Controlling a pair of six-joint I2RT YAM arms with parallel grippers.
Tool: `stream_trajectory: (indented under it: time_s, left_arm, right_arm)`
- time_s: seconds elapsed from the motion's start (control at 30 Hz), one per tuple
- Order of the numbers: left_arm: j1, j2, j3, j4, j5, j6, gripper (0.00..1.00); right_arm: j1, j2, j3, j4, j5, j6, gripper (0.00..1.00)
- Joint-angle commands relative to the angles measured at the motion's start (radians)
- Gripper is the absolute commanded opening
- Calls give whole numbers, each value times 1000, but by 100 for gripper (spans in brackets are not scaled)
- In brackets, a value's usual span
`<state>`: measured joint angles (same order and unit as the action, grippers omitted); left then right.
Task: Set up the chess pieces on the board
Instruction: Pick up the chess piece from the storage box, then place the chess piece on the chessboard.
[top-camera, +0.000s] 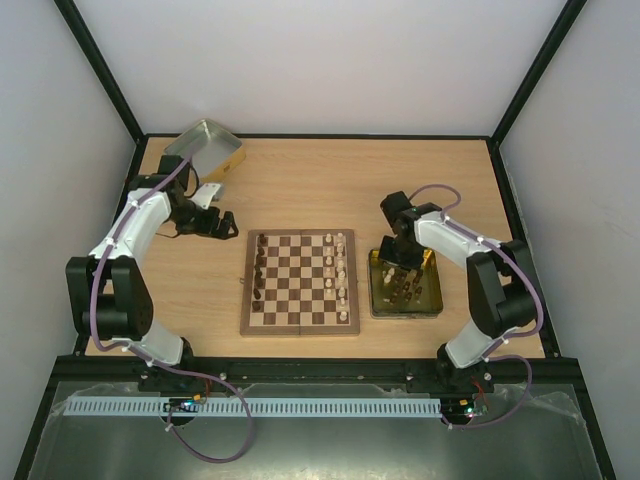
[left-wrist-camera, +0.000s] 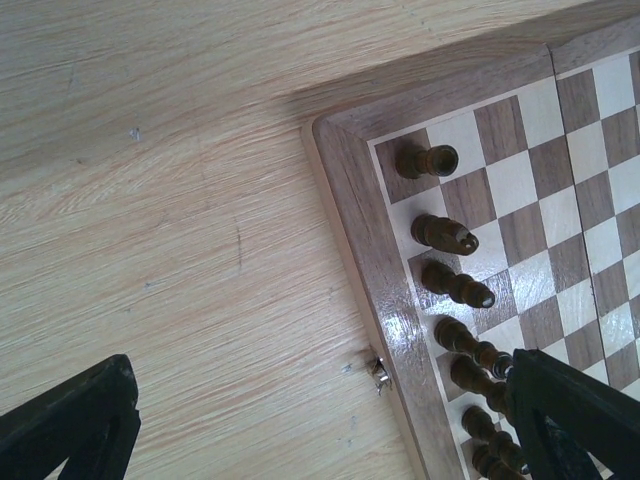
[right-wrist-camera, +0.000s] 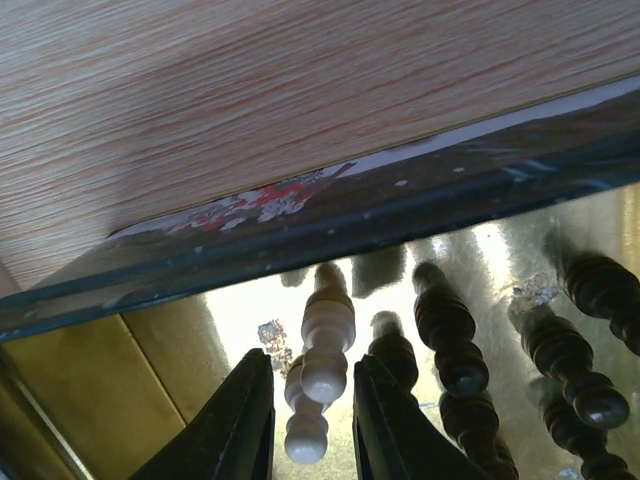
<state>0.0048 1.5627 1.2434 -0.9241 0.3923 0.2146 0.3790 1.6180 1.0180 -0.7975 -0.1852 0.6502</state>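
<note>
— Where's the right pincer (right-wrist-camera: 310, 366)?
— Down in the gold tin (right-wrist-camera: 150, 370). Its fingers stand narrowly either side of a cream-white piece (right-wrist-camera: 326, 330), slim and turned with a round head. I cannot tell whether they pinch it. Dark brown pieces (right-wrist-camera: 445, 335) stand just beside.
— And the left pincer (left-wrist-camera: 320, 360)?
— Wide open, holding nothing. A row of dark pieces (left-wrist-camera: 445, 232) stands on the board (left-wrist-camera: 350, 190) by one finger.

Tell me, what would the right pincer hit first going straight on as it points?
Probably the cream-white chess piece between its fingers, then the floor of the yellow-gold tin; depth is unclear.
</note>
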Motion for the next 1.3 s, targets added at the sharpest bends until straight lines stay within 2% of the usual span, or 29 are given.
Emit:
stream_trajectory:
  time_s: [0.0,0.4,0.63,0.8,1.0,1.27]
  left_arm:
    - [-3,-44,-16,-5,8,-12,100]
    - [-3,-62,-30,-2,6,-15,100]
    - [-3,-68,-37,1,11,-17,100]
    - [-5,-72,-44,4,14,-18,100]
    - [-6,-73,-50,10,22,-19,100]
    - [-14,-83,-54,13,23,-23,100]
  right_arm:
    - [-5,32,7,20,11,-11,21]
    - [-5,40,-9,12,34,-44,8]
    - [27,-46,80,-132,101,-52,6]
    - [155,-107,182,-264,150,-21,6]
    - [333,-142,300,-360,128,111,6]
    - [605,-53,373,-346,91,216,6]
